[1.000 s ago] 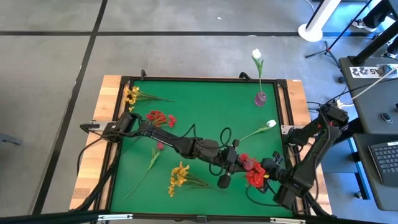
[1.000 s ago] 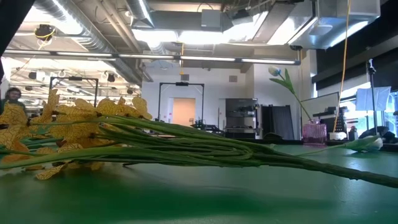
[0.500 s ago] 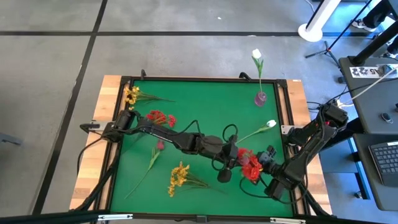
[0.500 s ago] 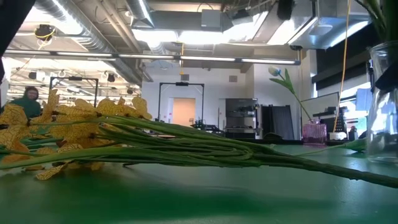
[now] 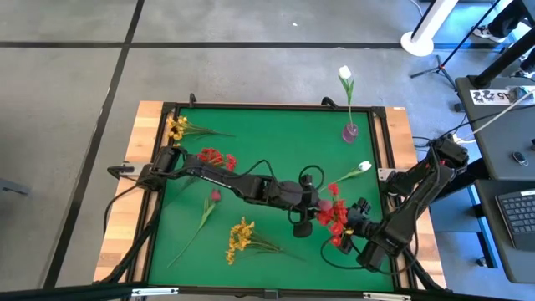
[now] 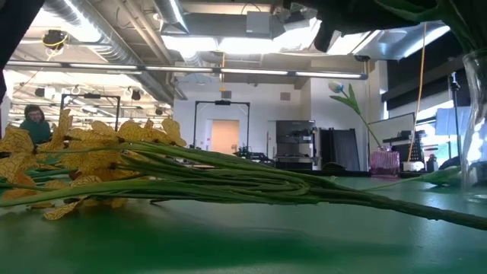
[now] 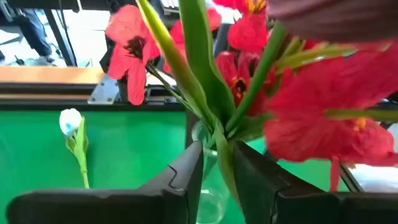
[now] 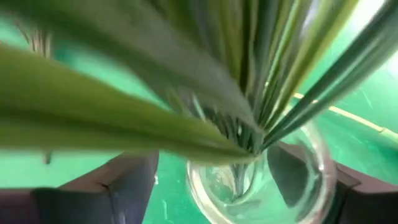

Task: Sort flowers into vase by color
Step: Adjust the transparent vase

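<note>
A bunch of red flowers (image 5: 334,213) stands in a clear glass vase (image 8: 205,200) on the green mat, right of centre; the vase also shows in the low view (image 6: 478,129). My left gripper (image 7: 217,149) reaches in from the table's left, open, with the green stems (image 7: 214,127) passing between its fingers just above the vase mouth. My right gripper (image 8: 214,162) comes from the near right, open, one finger on either side of the vase and a gap beside the glass. In the high view the red blooms hide the vase. My left gripper has the red bunch's stems (image 7: 224,163) between its parted fingers, coming nearly level from the table's left, across the stems. One stem runs close along the inner side of one finger (image 7: 252,177). Whether it touches, I cannot tell.
A white tulip stands in a small pink vase (image 5: 349,131) at the far right, and another white tulip (image 5: 361,168) lies near it. Yellow sprays (image 5: 175,127) (image 5: 241,238), a red cluster (image 5: 216,157) and a pink bud (image 5: 214,196) lie on the left half.
The red bunch with its vase has shifted a little toward the table's far edge, and the vase has come into the low view at its right side. My left gripper has gone with the bunch, toward the far edge.
</note>
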Robot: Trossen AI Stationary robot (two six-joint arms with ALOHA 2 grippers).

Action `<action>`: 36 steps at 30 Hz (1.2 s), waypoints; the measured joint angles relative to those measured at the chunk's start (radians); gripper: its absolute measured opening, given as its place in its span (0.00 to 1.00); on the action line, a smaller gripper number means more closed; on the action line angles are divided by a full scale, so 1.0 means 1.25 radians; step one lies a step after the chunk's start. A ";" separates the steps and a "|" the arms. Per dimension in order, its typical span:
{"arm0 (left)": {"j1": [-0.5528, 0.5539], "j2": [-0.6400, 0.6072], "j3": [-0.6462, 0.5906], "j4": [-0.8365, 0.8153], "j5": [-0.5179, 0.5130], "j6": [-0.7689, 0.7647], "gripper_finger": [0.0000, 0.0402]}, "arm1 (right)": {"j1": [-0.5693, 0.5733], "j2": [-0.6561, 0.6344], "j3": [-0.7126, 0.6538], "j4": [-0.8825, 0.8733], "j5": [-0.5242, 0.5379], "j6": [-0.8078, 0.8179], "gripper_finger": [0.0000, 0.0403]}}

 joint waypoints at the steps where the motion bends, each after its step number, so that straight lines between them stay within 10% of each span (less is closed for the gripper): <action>1: 0.000 0.000 0.000 -0.004 0.000 -0.005 0.23 | 0.000 0.000 0.009 -0.007 -0.003 -0.001 0.78; 36: -0.032 -0.090 0.001 -0.254 -0.217 0.033 0.32 | 0.042 0.000 0.192 -0.235 -0.199 0.013 0.83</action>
